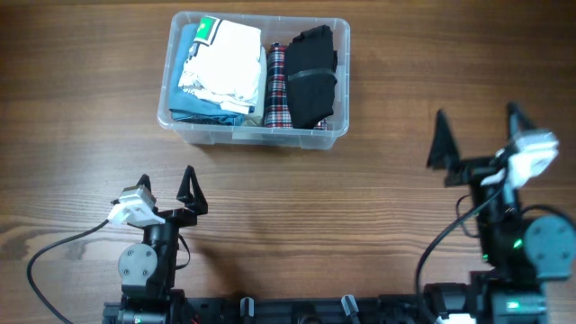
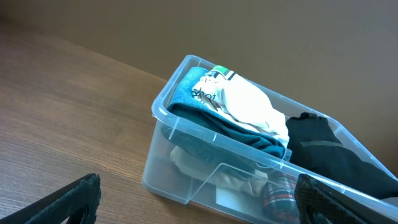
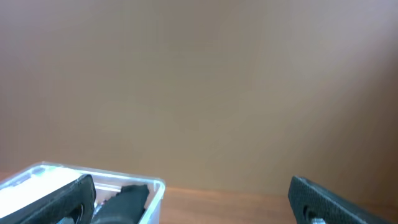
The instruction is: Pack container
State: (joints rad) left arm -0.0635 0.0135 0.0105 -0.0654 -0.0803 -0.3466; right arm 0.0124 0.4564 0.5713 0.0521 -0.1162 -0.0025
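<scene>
The clear plastic container (image 1: 340,72) stands at the far middle of the table. It holds a white garment (image 1: 225,58) on a teal one (image 1: 184,99), a red plaid garment (image 1: 277,85) and a black garment (image 1: 313,76). It also shows in the left wrist view (image 2: 186,155) and at the bottom left of the right wrist view (image 3: 146,185). My left gripper (image 1: 166,186) is open and empty near the front left, well short of the container. My right gripper (image 1: 477,135) is open and empty at the right, raised and away from the container.
The wooden table (image 1: 81,153) surrounds the container on all sides. A black cable (image 1: 54,247) loops from the left arm at the front left. The arm bases stand along the front edge.
</scene>
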